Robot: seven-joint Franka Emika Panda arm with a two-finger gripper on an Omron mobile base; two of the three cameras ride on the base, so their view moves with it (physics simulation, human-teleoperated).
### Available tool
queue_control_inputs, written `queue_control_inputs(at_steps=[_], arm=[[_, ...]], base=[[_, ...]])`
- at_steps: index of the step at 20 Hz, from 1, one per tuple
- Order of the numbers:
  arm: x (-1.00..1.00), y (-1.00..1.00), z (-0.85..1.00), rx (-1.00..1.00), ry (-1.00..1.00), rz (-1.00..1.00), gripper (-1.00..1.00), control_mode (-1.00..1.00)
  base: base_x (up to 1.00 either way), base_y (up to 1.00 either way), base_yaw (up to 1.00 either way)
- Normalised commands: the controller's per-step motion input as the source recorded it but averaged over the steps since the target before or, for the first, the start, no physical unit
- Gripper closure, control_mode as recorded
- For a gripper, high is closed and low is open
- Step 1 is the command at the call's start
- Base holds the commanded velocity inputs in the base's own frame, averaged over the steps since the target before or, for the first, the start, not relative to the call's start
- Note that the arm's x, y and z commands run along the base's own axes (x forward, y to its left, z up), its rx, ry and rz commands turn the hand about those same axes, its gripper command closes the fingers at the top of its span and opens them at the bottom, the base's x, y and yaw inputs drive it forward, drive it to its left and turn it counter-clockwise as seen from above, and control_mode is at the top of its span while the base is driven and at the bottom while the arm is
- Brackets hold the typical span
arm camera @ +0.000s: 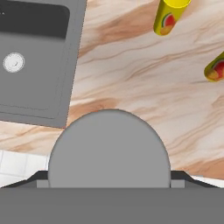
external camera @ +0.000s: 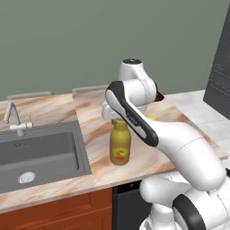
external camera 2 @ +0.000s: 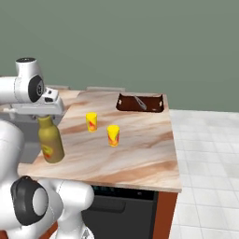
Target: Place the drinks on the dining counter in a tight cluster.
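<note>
A fat olive-yellow bottle [external camera: 120, 144] [external camera 2: 50, 142] with a grey cap [arm camera: 108, 148] stands upright on the dining counter [external camera: 95, 130] [external camera 2: 140, 151] [arm camera: 131, 83], close to its front edge and right of the sink. My gripper [external camera: 117, 119] [external camera 2: 43, 115] hangs straight over the bottle, pointing down, its hand just above the neck. The jaws stand open and the cap hides the fingertips in the hand view. The other drinks are in view.
Two small yellow cans [external camera 2: 91, 121] [external camera 2: 113, 135] [arm camera: 168, 17] stand further back on the counter. A brown tray [external camera 2: 140, 102] lies at its far edge. The dark grey sink [external camera: 40, 150] [arm camera: 35, 57] and silver tap [external camera: 13, 117] are to the left.
</note>
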Motion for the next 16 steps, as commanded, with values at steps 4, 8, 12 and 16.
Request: queue_control_inputs(at_steps=[4,8,12,16], arm=[[0.49,0.0,-0.03,0.0,-0.01,0.0,1.0,-1.0],[0.48,0.0,-0.09,0.0,0.0,0.0,1.0,-1.0],[0.4,0.0,-0.18,0.0,0.0,0.0,1.0,-1.0],[0.38,-0.01,-0.28,0.0,0.0,0.0,1.0,-1.0]], base=[[0.0,0.0,0.0],[0.0,0.0,0.0],[0.0,0.0,0.0],[0.0,0.0,0.0]])
